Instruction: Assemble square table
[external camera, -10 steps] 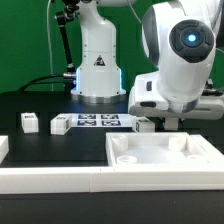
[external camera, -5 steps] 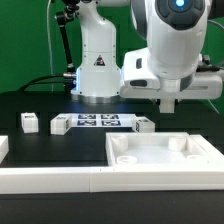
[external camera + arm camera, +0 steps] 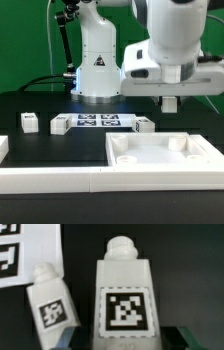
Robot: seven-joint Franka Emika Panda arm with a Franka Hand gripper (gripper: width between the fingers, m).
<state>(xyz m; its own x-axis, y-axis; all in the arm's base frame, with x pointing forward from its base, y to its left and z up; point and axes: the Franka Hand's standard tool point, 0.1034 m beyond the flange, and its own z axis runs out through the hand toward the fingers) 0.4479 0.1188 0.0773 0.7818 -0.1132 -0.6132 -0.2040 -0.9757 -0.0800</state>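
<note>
**Table leg clamped and lifted clear**

Clamps one table leg (image 3: 122,303) in the gripper (image 3: 130,341), yet shows the fingers (image 3: 188,338) only as dark slivers at the rim of the wrist view, with the gripped end of the leg cut off there. Reduces the same leg in the exterior view to a pale stub under the gripper (image 3: 170,103), too small to read. Crops the marker board (image 3: 12,252) to a corner in the wrist view, just beside a second leg (image 3: 50,303) resting on the dark surface (image 3: 185,274). Shows the square table top (image 3: 160,153) toward the exterior view's right, at the front of the surface, below and well apart from the gripper. Places a third leg (image 3: 60,124) just beside the marker board's other end and a fourth leg (image 3: 30,122) farther toward the exterior view's left.

Against a second ago: gripper up from surface height to well above it; resting legs and table top unmoved.
</note>
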